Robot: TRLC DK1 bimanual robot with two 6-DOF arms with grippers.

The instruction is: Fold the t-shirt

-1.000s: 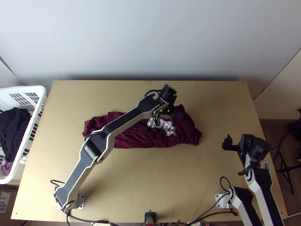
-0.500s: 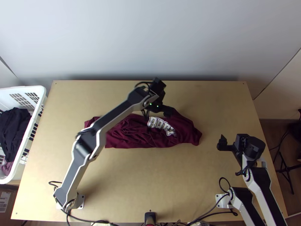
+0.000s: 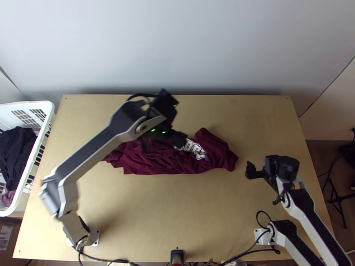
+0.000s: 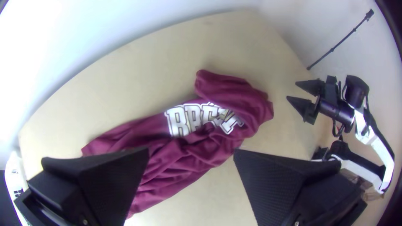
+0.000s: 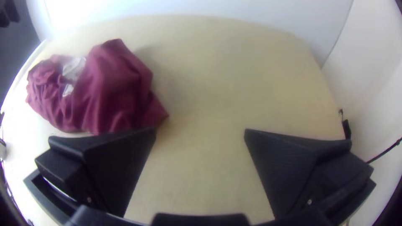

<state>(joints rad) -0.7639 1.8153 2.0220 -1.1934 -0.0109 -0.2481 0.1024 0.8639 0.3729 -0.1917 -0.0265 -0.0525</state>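
Loosely bunched into a long strip, the maroon t-shirt (image 3: 213, 153) is spread across the middle of the table (image 3: 177, 213), with its white lettering (image 3: 200, 154) left partly covered by creased cloth. Above its left part, the left gripper (image 3: 163, 144) is held with its fingers (image 4: 121, 175) parted wide, and no cloth is pinched between them. To the right of the shirt, apart from it, the right gripper (image 3: 261, 174) is likewise held released, its fingers (image 5: 117, 163) well separated. Dark clothes (image 3: 17, 153) are held in the white basket (image 3: 46, 108).
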